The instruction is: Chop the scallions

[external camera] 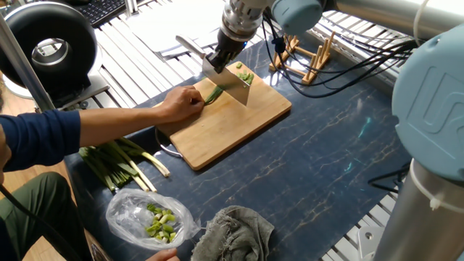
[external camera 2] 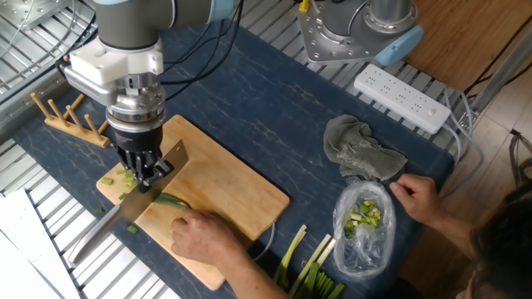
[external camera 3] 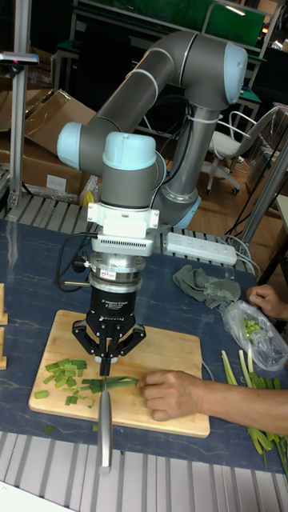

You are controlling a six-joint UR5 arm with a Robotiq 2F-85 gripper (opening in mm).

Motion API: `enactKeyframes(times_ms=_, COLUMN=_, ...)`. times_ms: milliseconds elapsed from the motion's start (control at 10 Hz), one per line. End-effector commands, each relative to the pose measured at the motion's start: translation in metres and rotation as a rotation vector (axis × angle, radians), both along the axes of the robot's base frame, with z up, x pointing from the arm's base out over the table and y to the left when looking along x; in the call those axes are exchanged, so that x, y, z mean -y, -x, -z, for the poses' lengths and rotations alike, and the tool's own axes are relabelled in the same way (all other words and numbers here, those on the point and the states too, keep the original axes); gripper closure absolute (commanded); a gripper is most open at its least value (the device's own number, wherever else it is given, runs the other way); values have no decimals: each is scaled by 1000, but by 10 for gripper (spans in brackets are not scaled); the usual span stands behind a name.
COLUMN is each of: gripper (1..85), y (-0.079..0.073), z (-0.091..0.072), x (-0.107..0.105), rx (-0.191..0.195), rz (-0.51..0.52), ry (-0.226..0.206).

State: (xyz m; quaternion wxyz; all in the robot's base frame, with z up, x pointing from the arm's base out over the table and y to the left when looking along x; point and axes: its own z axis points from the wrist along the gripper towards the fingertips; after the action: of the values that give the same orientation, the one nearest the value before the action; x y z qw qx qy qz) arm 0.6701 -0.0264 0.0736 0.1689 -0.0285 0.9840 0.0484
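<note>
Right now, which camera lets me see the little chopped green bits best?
The tall fixed view: the cut scallion bits lie unobstructed on the cutting board, left of the knife. In one fixed view, the blade hides most. In the other, the gripper covers some.

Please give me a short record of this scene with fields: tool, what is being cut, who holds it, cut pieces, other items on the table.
tool: knife, gripped by the robot hand
being cut: scallions on the cutting board
held by: person's hand, pressing the stalks down beside the blade
cut pieces: green bits on the board, on the far side of the blade from the person
other items: stalk bundle, plastic bag, grey cloth, power strip
</note>
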Motion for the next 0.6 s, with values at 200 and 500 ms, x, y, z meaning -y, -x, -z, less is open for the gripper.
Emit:
enactKeyframes(times_ms=200, gripper=843, y=-2, z=3, x=1, rx=11, rz=5, ry=-7)
enactKeyframes(times_ms=500, gripper=843, y=-8, z=-2, x=-2, rx=10, rz=11, ry=-12)
